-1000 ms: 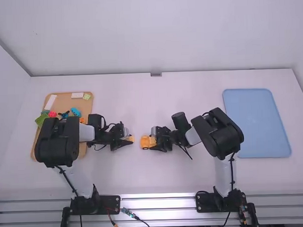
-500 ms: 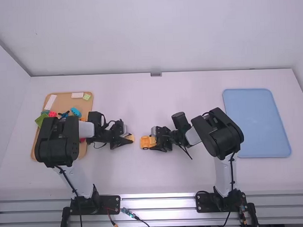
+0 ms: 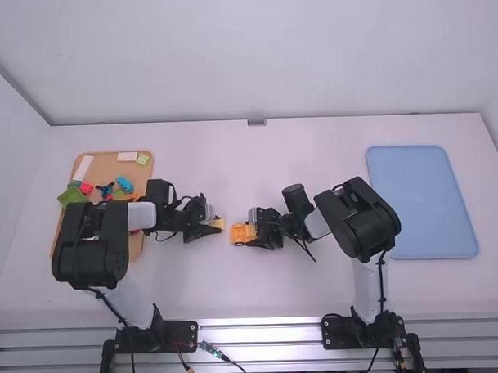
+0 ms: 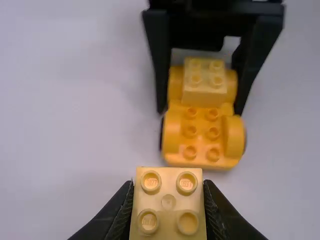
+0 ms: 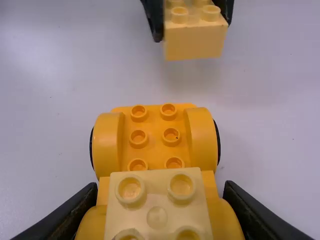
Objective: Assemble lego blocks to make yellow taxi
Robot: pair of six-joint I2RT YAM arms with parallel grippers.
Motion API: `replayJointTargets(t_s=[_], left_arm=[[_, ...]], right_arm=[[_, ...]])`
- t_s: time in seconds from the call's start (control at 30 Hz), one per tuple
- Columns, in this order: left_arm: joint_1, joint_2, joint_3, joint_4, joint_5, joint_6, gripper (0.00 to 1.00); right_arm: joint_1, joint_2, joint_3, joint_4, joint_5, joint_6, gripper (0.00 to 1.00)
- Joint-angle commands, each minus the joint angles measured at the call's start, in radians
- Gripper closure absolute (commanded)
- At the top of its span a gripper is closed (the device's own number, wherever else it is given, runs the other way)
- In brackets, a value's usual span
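— What is changed now?
— The left hand (image 4: 168, 187) has risen a little, with hardly any sideways movement. It is clenched on a loose block (image 5: 194, 42).
— And the right hand (image 5: 161, 190)?
— It has kept its place, grasping the orange car base (image 5: 154, 135) by its sides, near the middle of the desk (image 3: 318, 290). A pale block (image 5: 157, 200) already sits on this base, between its fingers.
— So the two are joined?
— Not yet. The loose block is apart from the base, just beyond its free end, where the studs are bare. I judge that the small rise serves for lining up.
— What must come next, in your opinion?
— Probably to bring the block over the free studs, square with them, then press down while the right hand steadies the base. If it is tilted, the studs may not catch.
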Motion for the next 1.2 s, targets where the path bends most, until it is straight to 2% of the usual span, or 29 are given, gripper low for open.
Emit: replayJointTargets(t_s=[0.0,0.1,0.23,0.6,1.17], left_arm=[[-0.055,-0.042,-0.039,0.031,0.026,-0.026,0.98],[-0.106,-0.047,-0.066,0.151,-0.007,-0.13,0.98],[-0.143,-0.046,-0.09,0.229,-0.019,-0.198,0.98],[-0.204,-0.046,-0.1,0.285,-0.027,-0.217,0.98],[-0.206,-0.002,-0.091,0.304,-0.05,-0.217,0.98]], right_arm=[[0.001,0.018,-0.014,-0.028,0.115,0.003,0.56],[0.001,0.018,-0.014,-0.027,0.115,0.003,0.57],[0.001,0.018,-0.014,-0.026,0.079,0.003,0.57],[0.001,0.018,-0.014,-0.005,0.066,0.007,0.57],[0.001,0.018,-0.014,0.013,0.032,0.007,0.57]])
